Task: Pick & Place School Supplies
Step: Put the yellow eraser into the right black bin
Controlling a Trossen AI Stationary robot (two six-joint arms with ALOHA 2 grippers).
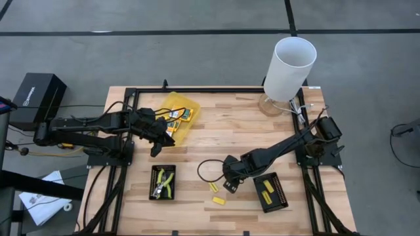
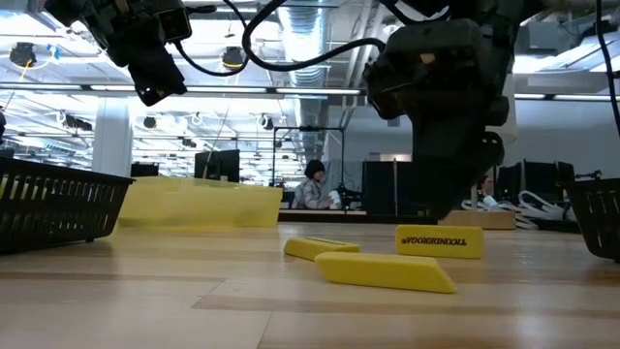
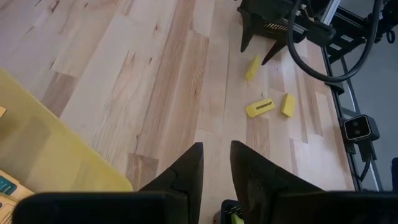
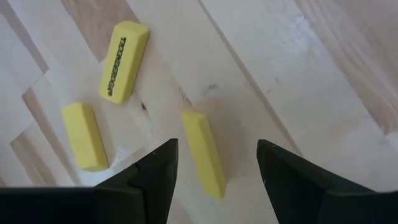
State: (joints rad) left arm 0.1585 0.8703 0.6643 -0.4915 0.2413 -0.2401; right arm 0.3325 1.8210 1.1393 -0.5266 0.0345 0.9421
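Lining up R gripper (image 4: 214, 165), jaws spread, over yellow stub (image 4: 203, 153); next drop & pinch; L gripper (image 3: 216, 169) waiting nearly closed.

I see three yellow stubs (image 4: 204, 152), one (image 4: 124, 60) with black lettering. Counter (image 1: 230, 131) is pale wood grain. Yellow container (image 1: 186, 127) holds orange-green packets (image 1: 178, 117). Trays (image 1: 279, 198) black, pliers (image 1: 164, 183) yellow-green, fingers (image 4: 155, 171) dark, lampshade (image 1: 289, 68) white.
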